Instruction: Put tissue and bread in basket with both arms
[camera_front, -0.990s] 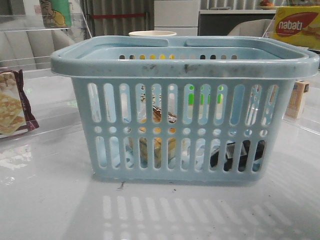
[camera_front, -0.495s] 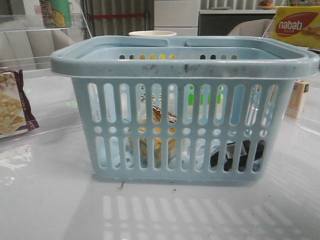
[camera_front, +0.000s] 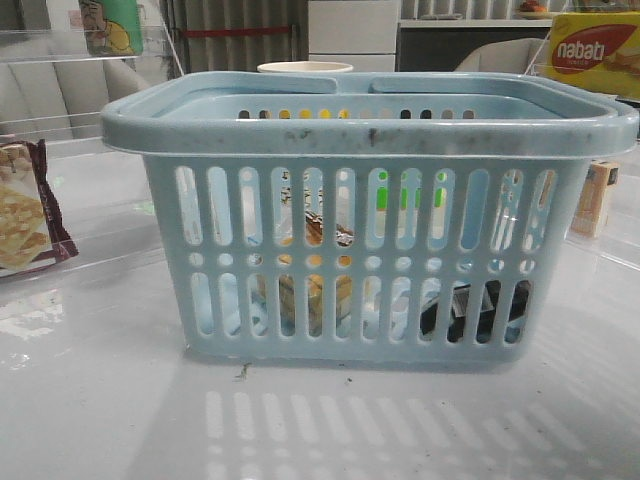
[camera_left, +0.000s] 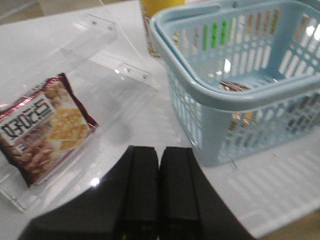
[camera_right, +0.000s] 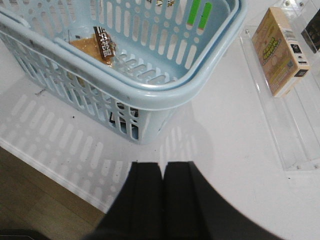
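The pale blue basket (camera_front: 370, 125) stands in the middle of the table; it also shows in the left wrist view (camera_left: 240, 97) and the right wrist view (camera_right: 150, 97). The bread (camera_right: 95, 47), golden-brown with a dark printed band, lies inside on the basket floor and shows through the slots (camera_front: 315, 290). The dark tissue packet (camera_front: 475, 310) lies inside at the basket's right end, seen through the slots (camera_right: 117, 120). My left gripper (camera_left: 159, 152) is shut and empty, left of the basket. My right gripper (camera_right: 163, 166) is shut and empty, at the basket's right near corner.
A maroon cracker packet (camera_left: 45, 125) lies in a clear tray on the left (camera_front: 20, 215). A tan box (camera_right: 277, 50) sits in a clear tray on the right. A yellow cup (camera_left: 150, 25) stands behind the basket. A nabati box (camera_front: 595, 50) is at the back right.
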